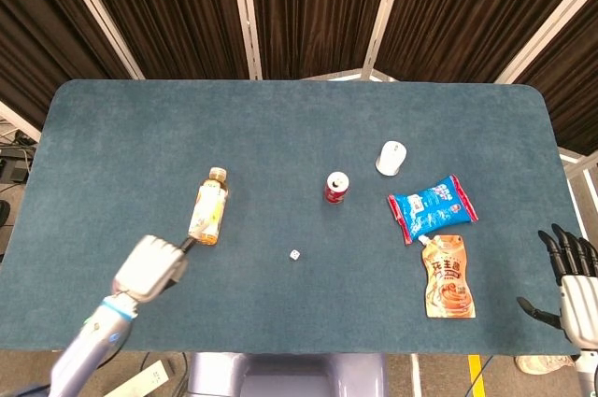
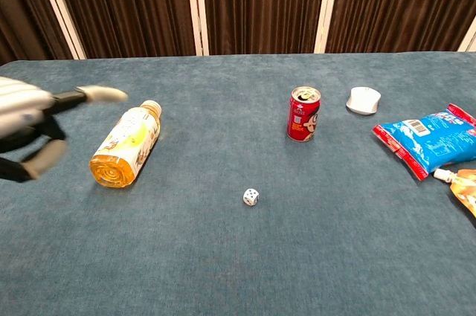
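Observation:
A yellow drink bottle (image 1: 207, 213) lies on its side on the blue table, cap pointing away; the chest view shows the bottle (image 2: 128, 144) too. My left hand (image 1: 149, 266) hovers just in front of the bottle's base, holding nothing, blurred by motion. In the chest view the left hand (image 2: 33, 125) sits left of the bottle with fingers apart. My right hand (image 1: 572, 280) hangs off the table's right front corner, fingers spread and empty.
A red can (image 1: 336, 187) stands upright mid-table, a small white die (image 1: 294, 254) in front of it. A white mouse (image 1: 391, 157), a blue snack bag (image 1: 432, 207) and an orange spouted pouch (image 1: 447, 276) lie at the right.

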Action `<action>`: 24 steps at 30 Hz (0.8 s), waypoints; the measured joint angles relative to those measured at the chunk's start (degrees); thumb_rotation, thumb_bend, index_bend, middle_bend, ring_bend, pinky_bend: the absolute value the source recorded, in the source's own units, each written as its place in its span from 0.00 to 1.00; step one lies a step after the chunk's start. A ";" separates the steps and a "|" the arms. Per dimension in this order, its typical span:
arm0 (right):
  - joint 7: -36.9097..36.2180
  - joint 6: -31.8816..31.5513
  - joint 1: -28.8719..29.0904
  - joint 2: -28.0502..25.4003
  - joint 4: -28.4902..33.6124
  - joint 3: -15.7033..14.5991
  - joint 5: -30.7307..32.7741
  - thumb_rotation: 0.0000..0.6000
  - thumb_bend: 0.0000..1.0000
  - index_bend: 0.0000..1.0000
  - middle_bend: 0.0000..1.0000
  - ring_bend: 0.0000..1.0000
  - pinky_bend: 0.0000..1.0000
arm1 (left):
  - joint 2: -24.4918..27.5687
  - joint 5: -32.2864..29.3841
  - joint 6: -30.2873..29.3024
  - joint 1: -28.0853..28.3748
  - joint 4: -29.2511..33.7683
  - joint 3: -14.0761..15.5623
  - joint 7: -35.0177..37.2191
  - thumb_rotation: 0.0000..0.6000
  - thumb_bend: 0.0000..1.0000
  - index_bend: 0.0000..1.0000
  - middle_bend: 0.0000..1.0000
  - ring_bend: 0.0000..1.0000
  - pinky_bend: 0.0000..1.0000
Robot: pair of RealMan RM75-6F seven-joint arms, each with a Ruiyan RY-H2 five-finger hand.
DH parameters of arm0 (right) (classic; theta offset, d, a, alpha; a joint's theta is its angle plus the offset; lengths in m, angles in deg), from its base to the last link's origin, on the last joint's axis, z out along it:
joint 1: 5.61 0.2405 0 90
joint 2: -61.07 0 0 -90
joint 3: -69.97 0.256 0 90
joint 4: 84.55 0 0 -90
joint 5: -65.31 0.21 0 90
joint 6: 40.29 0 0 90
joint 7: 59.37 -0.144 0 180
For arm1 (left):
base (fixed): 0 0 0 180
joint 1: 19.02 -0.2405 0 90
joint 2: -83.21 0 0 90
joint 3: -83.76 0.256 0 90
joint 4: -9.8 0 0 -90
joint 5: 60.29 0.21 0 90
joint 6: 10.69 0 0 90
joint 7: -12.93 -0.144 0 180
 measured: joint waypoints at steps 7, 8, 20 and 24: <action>-1.94 2.00 0.73 -0.39 -0.79 0.98 2.56 1.00 0.00 0.06 0.00 0.00 0.00 | -5.96 -15.73 8.99 8.89 0.70 -3.34 -12.94 1.00 0.75 0.00 0.79 0.84 0.83; -2.40 2.20 0.79 -0.47 -0.97 1.16 3.00 1.00 0.00 0.06 0.00 0.00 0.00 | -6.94 -17.73 9.68 9.99 0.45 -3.57 -14.56 1.00 0.75 0.00 0.79 0.84 0.83; -6.19 3.09 0.76 -1.12 -2.86 1.86 4.76 1.00 0.00 0.06 0.00 0.00 0.00 | -21.63 -38.63 11.44 22.90 -5.36 -3.76 -25.96 1.00 0.75 0.00 0.79 0.84 0.83; -6.50 2.80 0.62 -1.46 -2.75 1.94 4.75 1.00 0.01 0.06 0.00 0.00 0.00 | -23.34 -41.29 9.50 24.80 -6.00 -2.71 -27.52 1.00 0.75 0.00 0.79 0.84 0.83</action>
